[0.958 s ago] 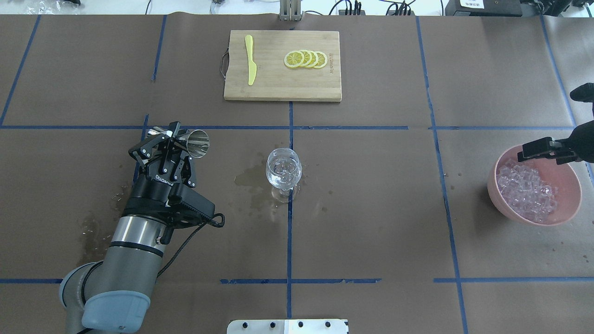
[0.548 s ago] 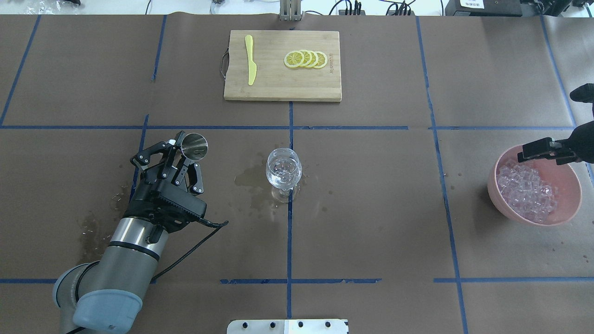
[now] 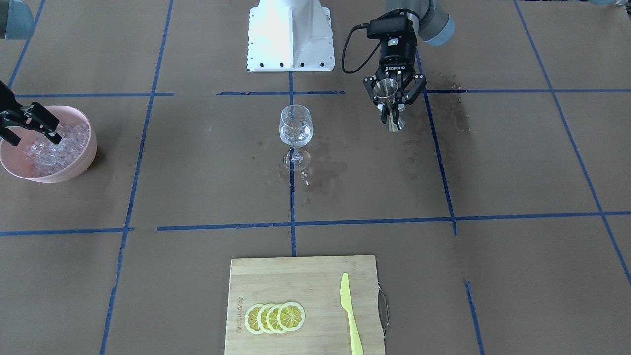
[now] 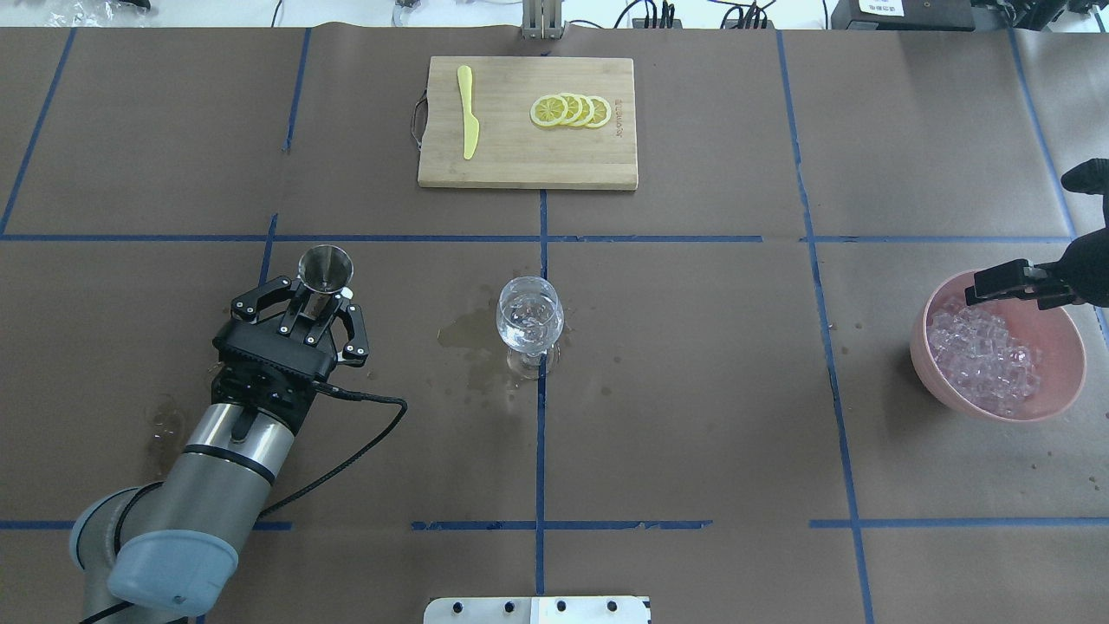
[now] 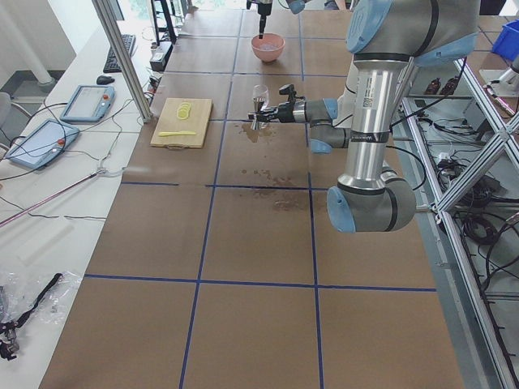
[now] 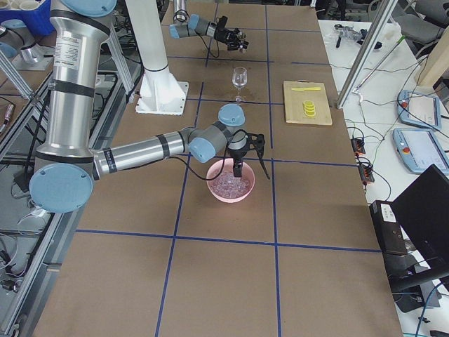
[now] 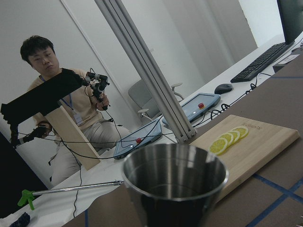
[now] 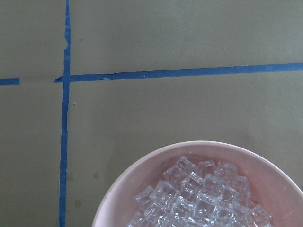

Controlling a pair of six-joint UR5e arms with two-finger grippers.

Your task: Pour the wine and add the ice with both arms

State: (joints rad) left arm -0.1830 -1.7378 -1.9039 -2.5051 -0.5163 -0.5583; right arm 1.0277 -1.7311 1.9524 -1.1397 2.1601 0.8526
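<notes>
Table (image 4: 693,390): brown paper with a blue tape grid.
Left arm (image 4: 225,459) comes in at the near left. Left gripper (image 4: 319,303) is clamped on the waist of a steel jigger (image 4: 325,265), which is upright with its mouth up, well left of the glass.
Right arm (image 6: 140,151) reaches out to the bowl. Right gripper (image 6: 251,167) has its fingers spread with nothing between them, over the bowl's rim, just above the ice.
Board (image 4: 520,165) sits far centre.
Pink bowl (image 4: 1053,329) is at the table's right end, with ice (image 4: 983,360) heaped inside it.
Glass (image 4: 529,316) stands upright mid-table on a tape line, with wet patches (image 4: 468,334) beside its foot.
Knife (image 4: 468,113) lies on the board's left half. Four overlapping lemon slices (image 4: 572,111) lie on its right half.
Wine: can't make out a level in either the glass or the jigger. The jigger's inside reads dark in the left wrist view.
</notes>
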